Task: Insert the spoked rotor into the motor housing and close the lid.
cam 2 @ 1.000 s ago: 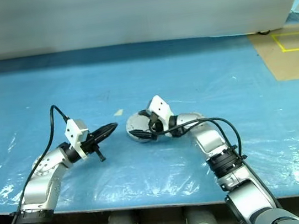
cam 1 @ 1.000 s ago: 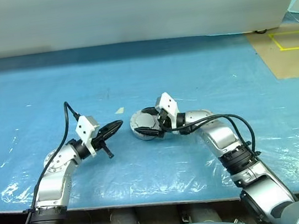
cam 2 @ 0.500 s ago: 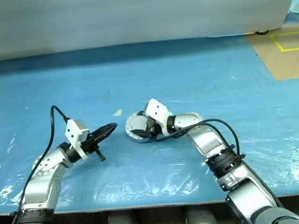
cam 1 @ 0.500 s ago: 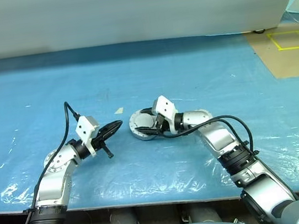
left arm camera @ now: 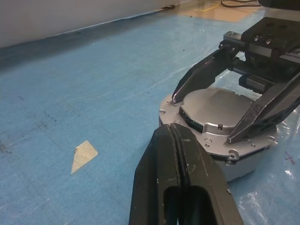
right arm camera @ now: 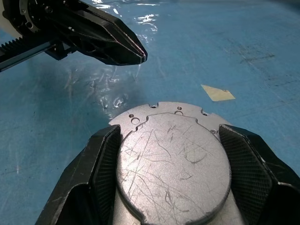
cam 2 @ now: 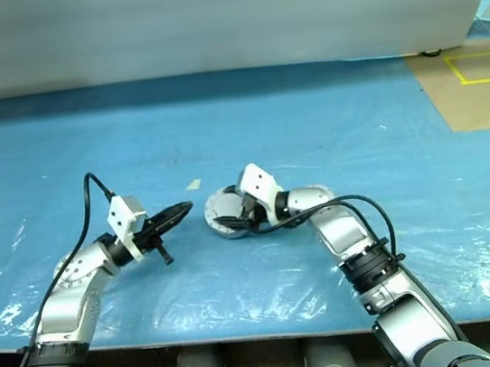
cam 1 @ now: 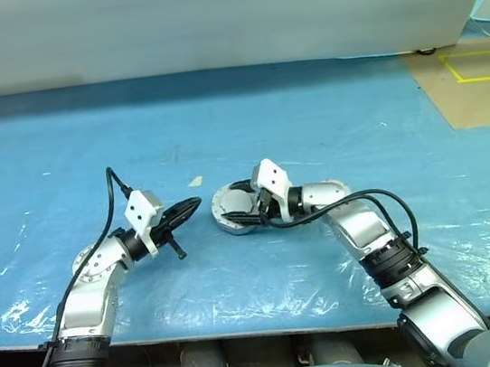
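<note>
counter: blue sheet, glossy wrinkled film at near edge | wall: pale grey behind | floor: brown, yellow tape, far right

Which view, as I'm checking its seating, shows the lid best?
The right wrist view: it looks down on the scratched lid, the right gripper with jaws against its sides. The left wrist view gives it slanted, partly behind the jaws. The eye views show it small.

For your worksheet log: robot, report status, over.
Left gripper shut, hovering beside. Right gripper clamped on lid atop housing. Tape scrap nearby, not obstructing.
</note>
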Robot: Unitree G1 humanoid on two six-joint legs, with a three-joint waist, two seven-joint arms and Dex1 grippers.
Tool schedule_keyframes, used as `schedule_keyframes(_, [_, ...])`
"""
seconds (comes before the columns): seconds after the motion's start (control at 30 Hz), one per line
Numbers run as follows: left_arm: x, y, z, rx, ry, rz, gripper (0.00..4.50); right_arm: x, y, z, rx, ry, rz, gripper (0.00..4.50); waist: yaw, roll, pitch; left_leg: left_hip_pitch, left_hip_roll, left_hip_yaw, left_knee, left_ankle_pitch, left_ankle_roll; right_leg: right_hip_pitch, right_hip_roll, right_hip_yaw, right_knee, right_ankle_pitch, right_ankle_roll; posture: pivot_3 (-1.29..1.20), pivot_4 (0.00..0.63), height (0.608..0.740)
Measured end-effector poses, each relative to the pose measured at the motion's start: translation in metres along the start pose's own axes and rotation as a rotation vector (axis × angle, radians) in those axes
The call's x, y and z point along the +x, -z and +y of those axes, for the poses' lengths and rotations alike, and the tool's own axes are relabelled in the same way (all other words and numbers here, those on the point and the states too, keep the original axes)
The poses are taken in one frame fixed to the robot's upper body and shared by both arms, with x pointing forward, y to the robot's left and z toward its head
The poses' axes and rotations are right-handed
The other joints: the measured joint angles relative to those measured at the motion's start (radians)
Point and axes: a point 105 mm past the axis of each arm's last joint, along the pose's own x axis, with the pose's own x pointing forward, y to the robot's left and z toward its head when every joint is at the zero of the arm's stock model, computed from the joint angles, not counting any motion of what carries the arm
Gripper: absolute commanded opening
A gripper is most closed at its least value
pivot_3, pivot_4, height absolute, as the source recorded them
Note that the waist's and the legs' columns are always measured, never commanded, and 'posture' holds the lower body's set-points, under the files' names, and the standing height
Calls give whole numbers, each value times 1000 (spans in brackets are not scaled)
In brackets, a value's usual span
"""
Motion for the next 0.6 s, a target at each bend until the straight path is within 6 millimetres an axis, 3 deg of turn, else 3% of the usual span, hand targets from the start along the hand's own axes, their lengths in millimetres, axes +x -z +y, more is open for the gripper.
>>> schedule_keyframes(0.6, [4,3,-5,-5,21,9,0,-2,3,6,-117,-59,115,2985,4,0,-2,4,-1,0,0,0,0,5,-1,0,0,0,0,0,150,740])
